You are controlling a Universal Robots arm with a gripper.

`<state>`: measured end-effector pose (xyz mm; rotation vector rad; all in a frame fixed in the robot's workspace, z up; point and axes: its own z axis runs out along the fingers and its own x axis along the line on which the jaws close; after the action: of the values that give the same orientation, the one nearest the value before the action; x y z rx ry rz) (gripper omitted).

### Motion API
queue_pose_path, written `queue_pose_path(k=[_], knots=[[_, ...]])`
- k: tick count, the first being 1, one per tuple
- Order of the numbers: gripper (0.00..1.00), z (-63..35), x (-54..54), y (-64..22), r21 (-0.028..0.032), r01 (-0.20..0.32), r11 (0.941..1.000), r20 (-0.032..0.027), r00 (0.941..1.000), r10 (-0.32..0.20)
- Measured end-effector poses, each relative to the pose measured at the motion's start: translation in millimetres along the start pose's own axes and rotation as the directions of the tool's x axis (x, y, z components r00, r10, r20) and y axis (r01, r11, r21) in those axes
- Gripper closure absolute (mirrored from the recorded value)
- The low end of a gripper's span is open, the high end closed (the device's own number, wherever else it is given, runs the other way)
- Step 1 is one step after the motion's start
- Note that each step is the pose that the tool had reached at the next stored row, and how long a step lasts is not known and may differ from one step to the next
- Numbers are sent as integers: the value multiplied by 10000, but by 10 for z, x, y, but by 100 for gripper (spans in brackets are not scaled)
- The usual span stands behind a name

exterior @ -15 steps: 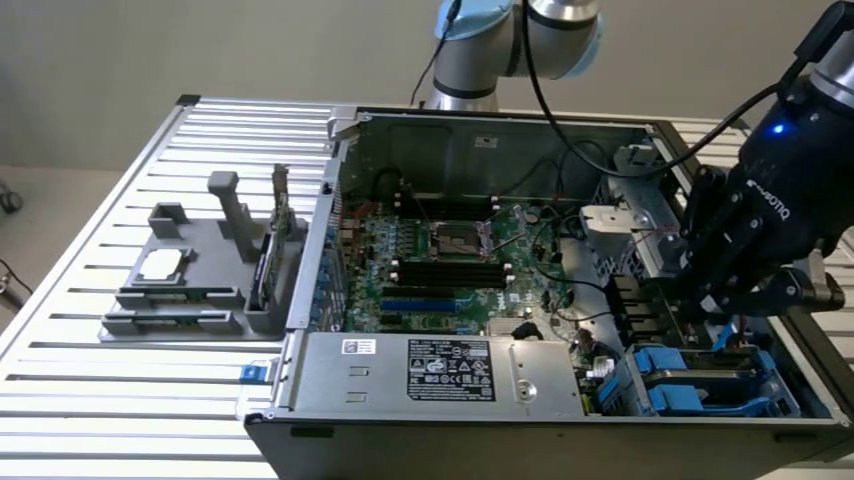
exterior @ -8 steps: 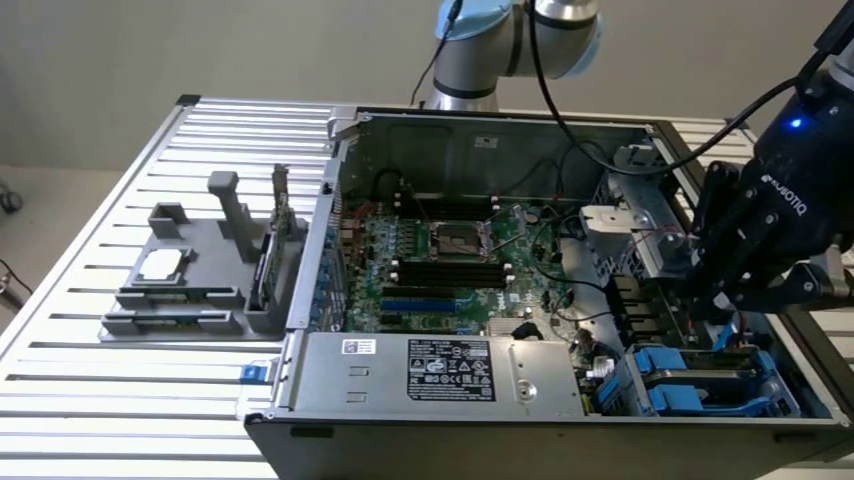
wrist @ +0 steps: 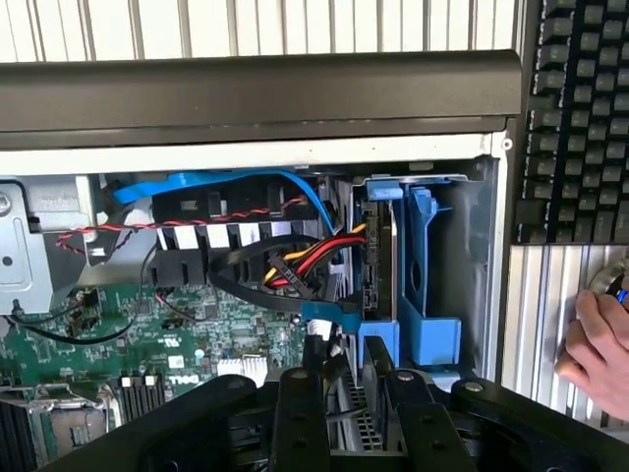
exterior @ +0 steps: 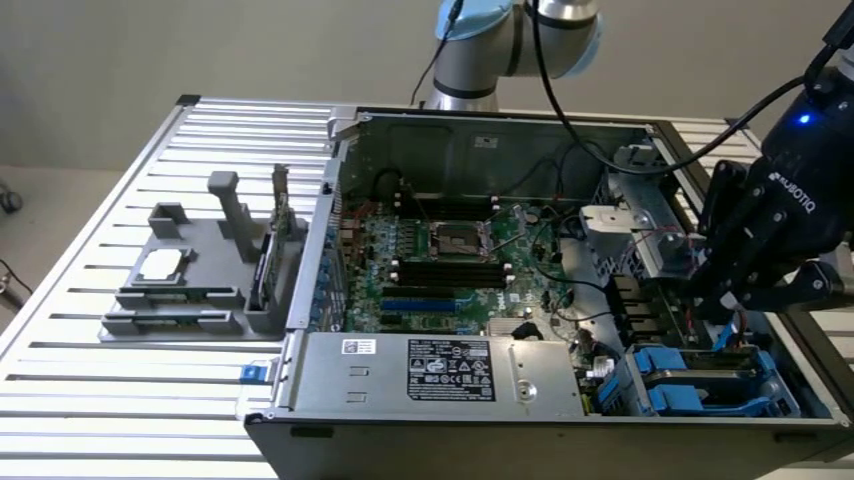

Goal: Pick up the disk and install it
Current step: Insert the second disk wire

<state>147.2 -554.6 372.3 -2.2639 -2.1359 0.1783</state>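
Observation:
My black gripper (exterior: 727,305) hangs over the drive bay at the exterior view's right end of the open computer case (exterior: 350,230). In the wrist view its two fingers (wrist: 300,413) are part open near the disk (wrist: 376,354), which shows edge-on as a grey ribbed side with a blue carrier bracket. The disk stands upright in the bay, in a blue bay carrier (wrist: 425,285). Blue carriers (exterior: 694,385) fill the bay's front corner. The disk shows in front of the gripper in the exterior view.
Red, yellow, black and blue cables (wrist: 295,261) crowd next to the bay. The silver power supply box (exterior: 441,370) lies along the case front. A grey fixture (exterior: 187,295) with a small square chip (exterior: 163,262) stands at the exterior view's left. A person's hand (wrist: 600,344) rests by a keyboard (wrist: 580,118).

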Motion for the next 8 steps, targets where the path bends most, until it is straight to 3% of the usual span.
queue_pose_path(k=[3,8], knots=[[69,0,0,3,-26,-31,10000,106,9999,31],[69,5,2,15,-44,-36,10000,121,9999,37]])
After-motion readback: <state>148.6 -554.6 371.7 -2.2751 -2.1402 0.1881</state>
